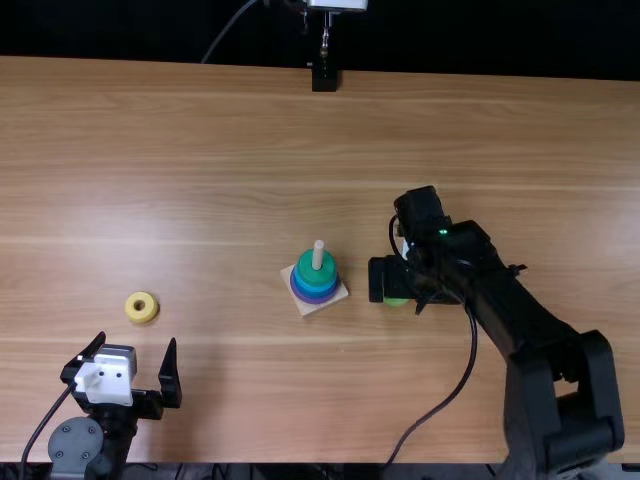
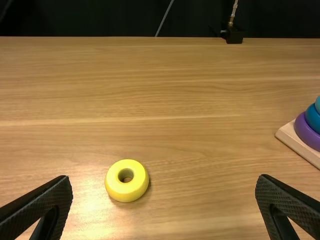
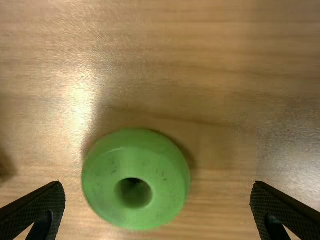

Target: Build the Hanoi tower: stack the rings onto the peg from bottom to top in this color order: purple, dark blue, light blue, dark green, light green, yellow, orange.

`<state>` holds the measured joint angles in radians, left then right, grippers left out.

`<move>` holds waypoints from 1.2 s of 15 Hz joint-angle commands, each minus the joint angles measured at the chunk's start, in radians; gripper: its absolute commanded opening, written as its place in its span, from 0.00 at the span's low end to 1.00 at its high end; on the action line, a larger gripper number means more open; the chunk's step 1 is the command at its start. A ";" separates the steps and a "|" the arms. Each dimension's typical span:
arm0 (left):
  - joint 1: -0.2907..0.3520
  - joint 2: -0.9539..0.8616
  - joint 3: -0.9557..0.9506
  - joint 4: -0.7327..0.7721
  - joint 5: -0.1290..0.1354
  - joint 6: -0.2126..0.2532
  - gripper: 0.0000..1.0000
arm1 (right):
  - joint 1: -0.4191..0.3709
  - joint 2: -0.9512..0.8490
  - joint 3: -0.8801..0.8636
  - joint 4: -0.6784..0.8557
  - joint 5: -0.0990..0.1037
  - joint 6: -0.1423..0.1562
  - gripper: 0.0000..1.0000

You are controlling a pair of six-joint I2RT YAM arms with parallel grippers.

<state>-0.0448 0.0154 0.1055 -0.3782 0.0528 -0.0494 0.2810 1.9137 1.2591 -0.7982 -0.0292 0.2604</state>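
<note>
Right of the peg base, my right gripper is low over the light green ring, partly covering it. In the right wrist view that ring lies flat between the spread fingers of my right gripper. On the wooden peg, purple, blue and light blue rings sit under a dark green one. My left gripper stands open at the lower left, near the yellow ring. The left wrist view has the yellow ring on the table ahead of my left gripper.
The wooden table stretches around the rings. A black stand is at its far edge. The right arm reaches over the table's right part, with a cable looping beside it.
</note>
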 commanded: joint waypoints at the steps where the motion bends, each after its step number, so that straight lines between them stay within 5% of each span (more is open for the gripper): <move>1: 0.010 -0.015 -0.105 -0.080 0.001 0.014 1.00 | 0.004 0.027 0.033 -0.002 0.011 0.010 1.00; 4: 0.010 -0.015 -0.105 -0.080 0.001 0.014 1.00 | 0.009 0.039 0.052 -0.002 0.026 0.012 1.00; 5: 0.010 -0.015 -0.105 -0.080 0.001 0.014 1.00 | 0.010 0.045 0.054 -0.002 0.060 0.012 0.94; 6: 0.010 -0.015 -0.105 -0.080 0.001 0.014 1.00 | 0.012 0.045 0.054 -0.004 0.103 0.010 0.72; 7: 0.010 -0.015 -0.105 -0.080 0.002 0.014 1.00 | 0.012 0.045 0.052 -0.004 0.132 0.010 0.62; 12: 0.010 -0.015 -0.105 -0.080 0.001 0.014 1.00 | 0.046 0.048 0.052 -0.007 0.136 0.012 0.71; 18: 0.010 -0.015 -0.105 -0.080 0.001 0.014 1.00 | 0.066 0.048 0.051 -0.016 0.136 0.016 0.70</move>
<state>-0.0448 0.0154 0.1055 -0.3779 0.0525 -0.0490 0.3325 1.9327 1.2903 -0.8146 0.0898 0.2619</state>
